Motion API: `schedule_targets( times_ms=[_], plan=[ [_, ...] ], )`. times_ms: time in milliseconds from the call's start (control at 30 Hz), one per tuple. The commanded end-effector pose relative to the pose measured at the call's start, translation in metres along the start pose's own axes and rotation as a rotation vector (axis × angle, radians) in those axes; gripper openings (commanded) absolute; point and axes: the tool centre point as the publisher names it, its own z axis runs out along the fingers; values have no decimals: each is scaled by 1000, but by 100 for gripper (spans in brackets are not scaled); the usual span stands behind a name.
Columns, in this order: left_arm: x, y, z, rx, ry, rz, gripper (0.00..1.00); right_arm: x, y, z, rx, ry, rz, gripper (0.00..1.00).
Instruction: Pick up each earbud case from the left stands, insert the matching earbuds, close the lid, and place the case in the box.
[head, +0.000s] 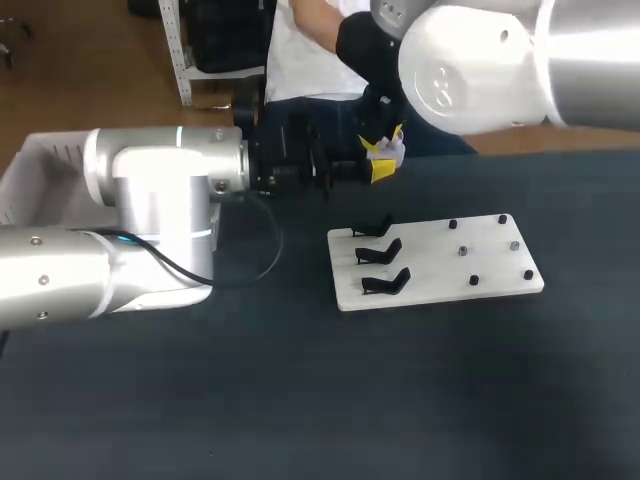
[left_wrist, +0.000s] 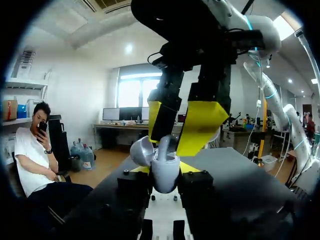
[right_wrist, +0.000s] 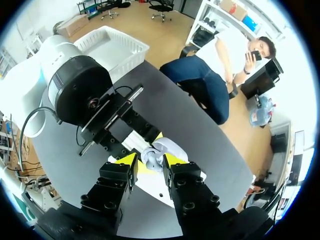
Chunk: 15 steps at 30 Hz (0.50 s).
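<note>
A pale grey earbud case (left_wrist: 165, 175) with its lid (left_wrist: 141, 151) tipped open is held upright by my left gripper (left_wrist: 164, 172), shut on its sides above the table's far edge. An earbud (left_wrist: 163, 145) stands stem-up in the case. My right gripper (left_wrist: 180, 127) hangs over it from above, its yellow fingers (right_wrist: 127, 162) on either side of the earbud and slightly apart from it. In the head view both grippers (head: 380, 160) meet behind the white board (head: 440, 285). Three black stands (head: 380, 250) on the board's left are bare.
Small dark pegs (head: 473, 280) dot the right half of the board; what rests on them is too small to tell. A white slatted box (head: 30, 165) sits at the far left, partly behind my left arm (head: 150, 230). The table (head: 320, 400) is dark.
</note>
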Motion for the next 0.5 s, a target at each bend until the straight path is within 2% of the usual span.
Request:
schedule_targets(
  times_ms=[33,200,300,500],
  plan=[
    [0,-2,0,-7,-4,3,0,-1,1,-2,6,0,1,39],
    [0,-2,0,-7,-4,3,0,-1,-1,-3,8,-6,5,40],
    [0,-2,0,-7,-4,3,0,-3,1,-13,22,-35,3,39],
    [0,-2,0,-7,-4,3,0,-16,-8,-23,63,-83,13,39]
  ],
)
